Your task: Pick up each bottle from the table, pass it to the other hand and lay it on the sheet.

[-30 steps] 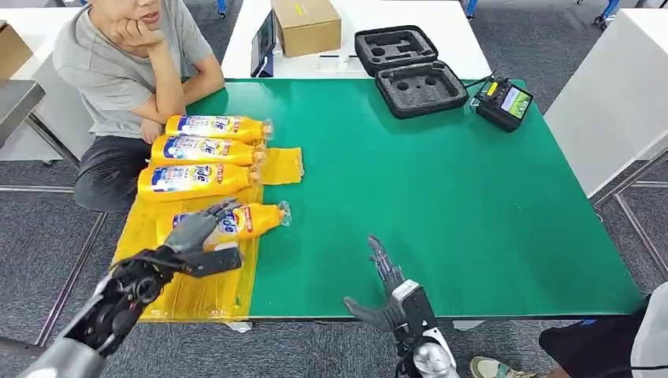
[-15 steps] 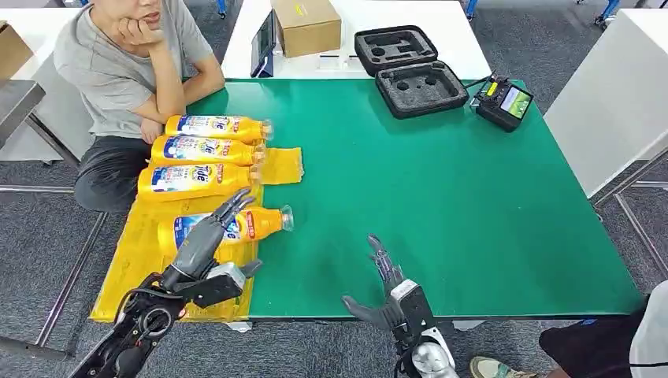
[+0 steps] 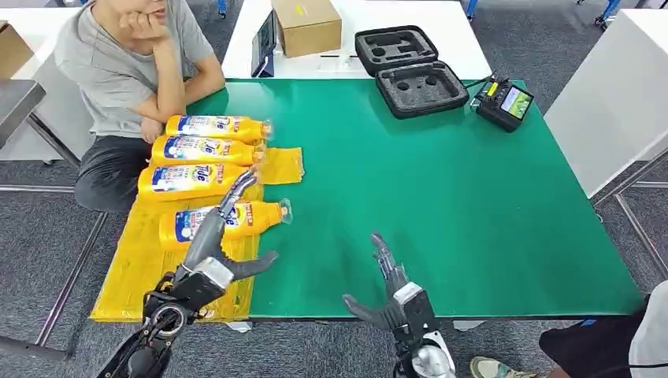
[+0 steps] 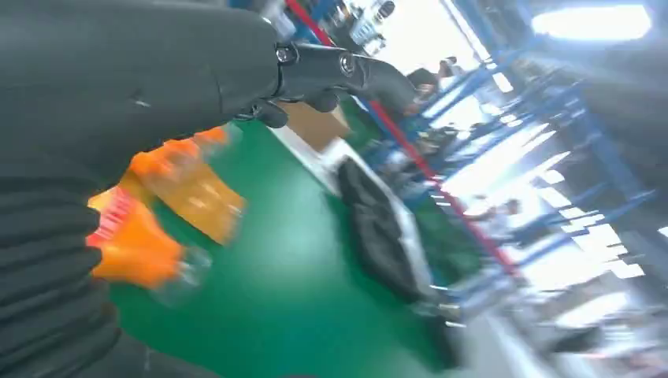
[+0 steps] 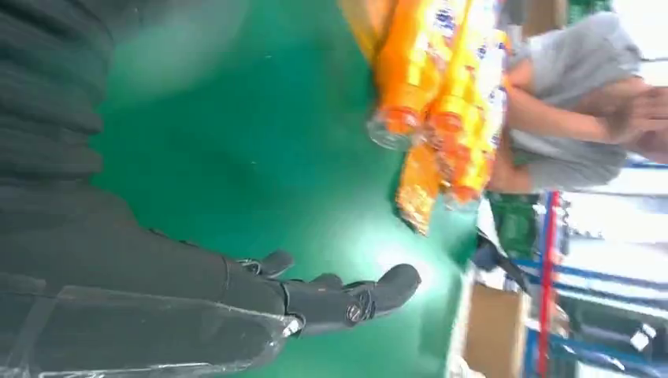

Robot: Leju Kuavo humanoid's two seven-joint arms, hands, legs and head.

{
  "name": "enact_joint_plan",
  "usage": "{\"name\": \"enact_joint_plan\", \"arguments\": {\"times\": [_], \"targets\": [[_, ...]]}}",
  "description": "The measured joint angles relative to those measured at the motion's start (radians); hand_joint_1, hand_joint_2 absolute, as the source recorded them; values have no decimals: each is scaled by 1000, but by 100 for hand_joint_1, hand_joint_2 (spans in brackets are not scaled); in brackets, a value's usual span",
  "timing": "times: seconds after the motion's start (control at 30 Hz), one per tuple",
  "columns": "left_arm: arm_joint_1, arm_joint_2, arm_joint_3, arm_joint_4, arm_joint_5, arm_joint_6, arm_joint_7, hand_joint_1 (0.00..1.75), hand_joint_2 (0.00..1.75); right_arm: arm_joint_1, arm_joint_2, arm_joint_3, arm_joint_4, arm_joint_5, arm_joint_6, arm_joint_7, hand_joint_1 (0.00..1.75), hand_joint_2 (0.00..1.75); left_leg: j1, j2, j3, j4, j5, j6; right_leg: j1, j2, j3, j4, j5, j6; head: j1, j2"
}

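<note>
We count four yellow bottles (image 3: 206, 126) lying on one yellow sheet (image 3: 138, 264), one cardboard box (image 3: 306, 25), one open black case (image 3: 410, 60), and one person (image 3: 126, 71).

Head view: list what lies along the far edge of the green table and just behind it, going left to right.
Seated person → dark tablet → cardboard box → open black foam-lined case → handheld controller with a screen.
</note>
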Motion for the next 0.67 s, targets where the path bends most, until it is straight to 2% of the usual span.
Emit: {"name": "enact_joint_plan", "arguments": {"times": [0.17, 0.3, 0.53, 0.63, 0.67], "targets": [[70, -49, 4, -61, 183, -31, -50, 0, 175, 67, 6, 33, -234, -35, -96, -2, 0, 175, 0, 0, 0, 0, -2, 0, 0, 0, -1, 0, -1, 0, 0, 0], [114, -72, 3, -86, 218, -35, -55, 0, 175, 97, 6, 75, -392, -29, -157, -2, 0, 175, 0, 0, 0, 0, -2, 0, 0, 0, -1, 0, -1, 0, 0, 0], [142, -87, 3, -103, 222, -38, -59, 0, 175, 123, 6, 103, -501, -30, -163, -2, 0, 175, 0, 0, 0, 0, -1, 0, 0, 0, -1, 0, 0, 0, 0, 0], [143, -95, 3, -101, 241, -49, -59, 0, 175, 126, 3, 122, -537, -23, -246, -2, 0, 175, 0, 0, 0, 0, -1, 0, 0, 0, -1, 0, 0, 0, 0, 0], [143, -102, 2, -99, 241, -49, -59, 0, 175, 125, -1, 135, -549, -16, -301, -2, 0, 0, 0, 0, 0, 0, -1, 0, 0, 0, -1, 0, 0, 0, 0, 0]]}}
